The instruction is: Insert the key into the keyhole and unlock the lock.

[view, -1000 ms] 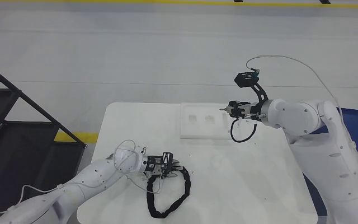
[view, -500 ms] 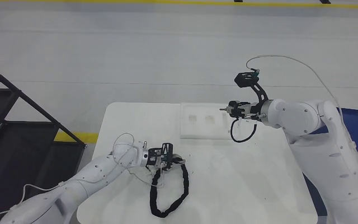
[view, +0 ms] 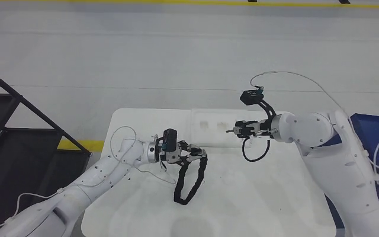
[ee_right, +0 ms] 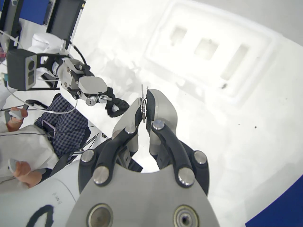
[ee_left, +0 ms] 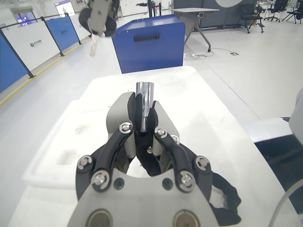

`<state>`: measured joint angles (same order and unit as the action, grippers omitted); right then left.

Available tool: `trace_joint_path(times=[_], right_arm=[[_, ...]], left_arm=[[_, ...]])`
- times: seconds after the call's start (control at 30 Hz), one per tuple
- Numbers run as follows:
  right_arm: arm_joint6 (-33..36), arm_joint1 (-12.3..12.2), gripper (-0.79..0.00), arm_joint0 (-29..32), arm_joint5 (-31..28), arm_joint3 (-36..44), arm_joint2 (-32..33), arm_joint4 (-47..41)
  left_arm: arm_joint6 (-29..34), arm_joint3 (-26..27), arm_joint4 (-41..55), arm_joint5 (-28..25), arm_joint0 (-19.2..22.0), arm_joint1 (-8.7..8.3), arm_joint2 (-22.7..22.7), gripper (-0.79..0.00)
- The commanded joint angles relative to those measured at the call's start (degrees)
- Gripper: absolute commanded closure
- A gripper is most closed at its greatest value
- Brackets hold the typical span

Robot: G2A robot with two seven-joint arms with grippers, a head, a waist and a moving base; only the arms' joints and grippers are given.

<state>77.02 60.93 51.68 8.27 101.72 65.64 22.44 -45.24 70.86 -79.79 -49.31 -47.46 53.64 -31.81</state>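
Observation:
My left gripper is shut on the chrome lock cylinder, held above the table's middle with its free end pointing away from the wrist. The lock's black cable loop hangs from it down to the table. My right gripper is shut on the flat metal key, over the white foam tray. The key's blade points toward the lock, with a gap between them. The left wrist view shows the right gripper farther off with the key hanging below it. The right wrist view shows the left gripper and cable.
The foam tray with several shallow pockets lies at the table's back middle. A black rack stands left of the white table. A blue cabinet stands beyond the table's far end.
The left arm has lifted the lock off the front of the table and carried it toward the right gripper; the cable now hangs. The right gripper has shifted left toward it.

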Motion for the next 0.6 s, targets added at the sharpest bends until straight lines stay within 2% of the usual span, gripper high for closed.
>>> trace_joint_path(times=[0.0, 0.17, 0.33, 0.57], right_arm=[[1.48, -0.13, 0.000, 0.30, -0.13, 0.15, 0.01, -1.03], [3.25, -0.95, 0.000, 2.11, 0.85, 3.42, 3.23, -2.41], [6.43, -1.93, 0.000, 4.64, 1.07, 9.29, 7.43, -5.25], [9.65, -2.79, 0.000, 6.03, -0.09, 13.59, 9.09, -7.33]], left_arm=[[-0.39, 0.07, -0.21, -0.30, 0.62, 0.44, -0.02, 0.000], [-2.85, -0.76, -0.73, -0.72, 1.63, 2.11, 1.02, 0.000], [-9.52, -3.98, -2.90, -0.20, 2.68, 4.45, 3.27, 0.000], [-14.66, -7.13, -5.93, 4.93, 6.15, 7.29, 7.36, 0.000]])
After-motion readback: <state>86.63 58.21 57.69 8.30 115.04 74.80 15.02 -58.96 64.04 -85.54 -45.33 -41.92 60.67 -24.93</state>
